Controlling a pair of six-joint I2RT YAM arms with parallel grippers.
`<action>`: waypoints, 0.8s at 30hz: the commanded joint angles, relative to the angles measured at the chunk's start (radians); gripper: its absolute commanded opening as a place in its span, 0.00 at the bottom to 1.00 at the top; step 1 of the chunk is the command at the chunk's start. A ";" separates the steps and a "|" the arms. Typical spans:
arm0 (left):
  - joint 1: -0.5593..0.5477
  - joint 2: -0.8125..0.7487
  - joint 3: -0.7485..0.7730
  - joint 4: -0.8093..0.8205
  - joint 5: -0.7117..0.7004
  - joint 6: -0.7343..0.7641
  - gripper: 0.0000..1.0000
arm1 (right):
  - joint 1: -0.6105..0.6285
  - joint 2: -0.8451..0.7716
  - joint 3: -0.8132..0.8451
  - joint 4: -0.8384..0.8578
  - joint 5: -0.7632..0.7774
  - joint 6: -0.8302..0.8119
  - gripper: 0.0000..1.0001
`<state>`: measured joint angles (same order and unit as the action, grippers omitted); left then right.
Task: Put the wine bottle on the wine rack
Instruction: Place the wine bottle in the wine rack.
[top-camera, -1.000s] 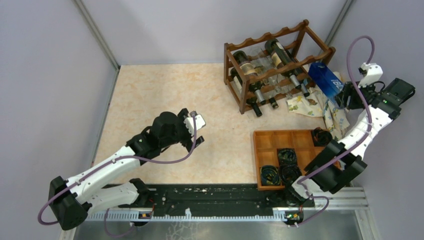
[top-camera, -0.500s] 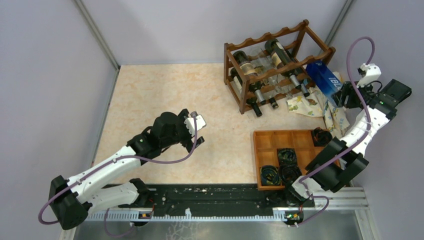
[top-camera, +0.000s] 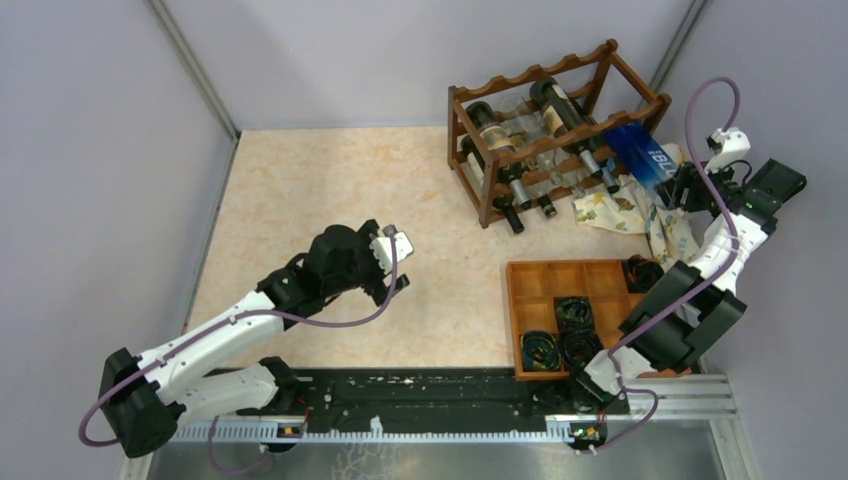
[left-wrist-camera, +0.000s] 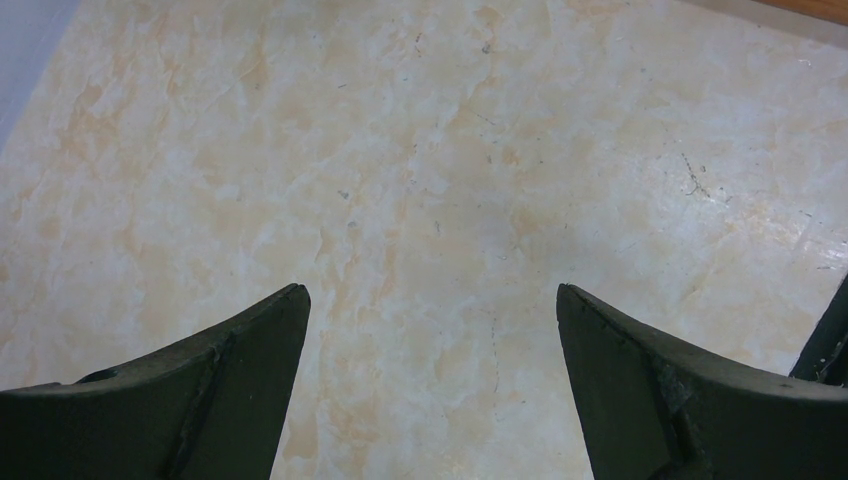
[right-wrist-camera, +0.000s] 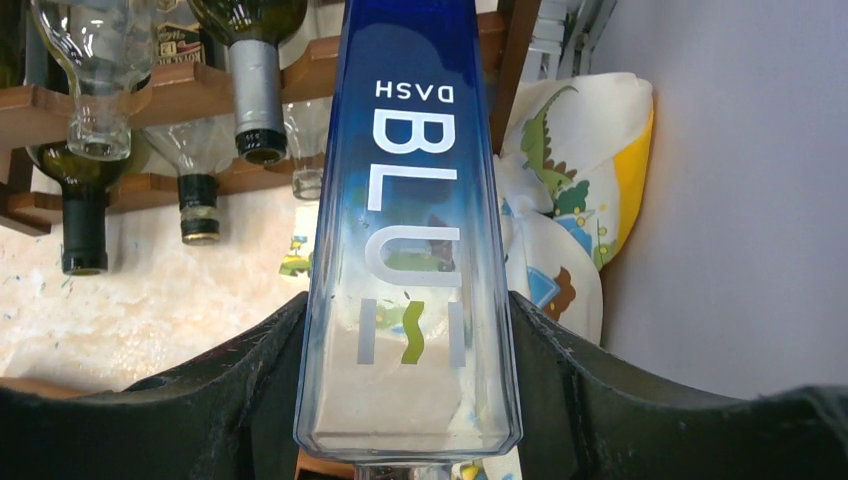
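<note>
Far right of the table (top-camera: 330, 180): the bottle (top-camera: 640, 155) is held in the air, just beside the right end of the rack (top-camera: 530, 73) and not yet resting on it.
Just changed: over the last second the bottle has been carried a little leftward, from near the right wall toward the rack.
Unchanged: the left arm has been kept in place over bare table, well apart from the rack.
Meaning for task: the carry is judged nearly done. Lining up with a free cradle and setting down are still to be done.
Right tool (right-wrist-camera: 405, 310): clamped around the bottle's body near the neck, one finger against each flat side.
Left tool (left-wrist-camera: 430, 290): spread wide, with nothing between the fingers.
Count, held bottle: one, blue and clear.
Count, racked bottles (right-wrist-camera: 250, 90): at least five necks can be made out. The exact number cannot be told.
Count, rack: one.
Count, tray (top-camera: 535, 290): one, near right, with about four cable coils (top-camera: 575, 310).
Count, cloth (top-camera: 605, 210): one patterned heap, between rack and tray.
</note>
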<state>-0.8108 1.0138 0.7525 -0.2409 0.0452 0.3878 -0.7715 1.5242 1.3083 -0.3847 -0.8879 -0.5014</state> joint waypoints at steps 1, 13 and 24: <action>0.007 0.016 -0.015 0.025 -0.020 0.016 0.99 | 0.018 -0.002 0.024 0.307 -0.146 0.048 0.00; 0.007 -0.003 -0.051 0.059 -0.076 0.058 0.99 | 0.076 0.099 0.040 0.511 -0.170 0.112 0.00; 0.007 0.007 -0.067 0.068 -0.088 0.078 0.99 | 0.109 0.161 0.060 0.679 -0.170 0.221 0.00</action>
<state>-0.8108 1.0267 0.7021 -0.2008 -0.0277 0.4473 -0.6823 1.7161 1.2881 0.0055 -0.9459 -0.3359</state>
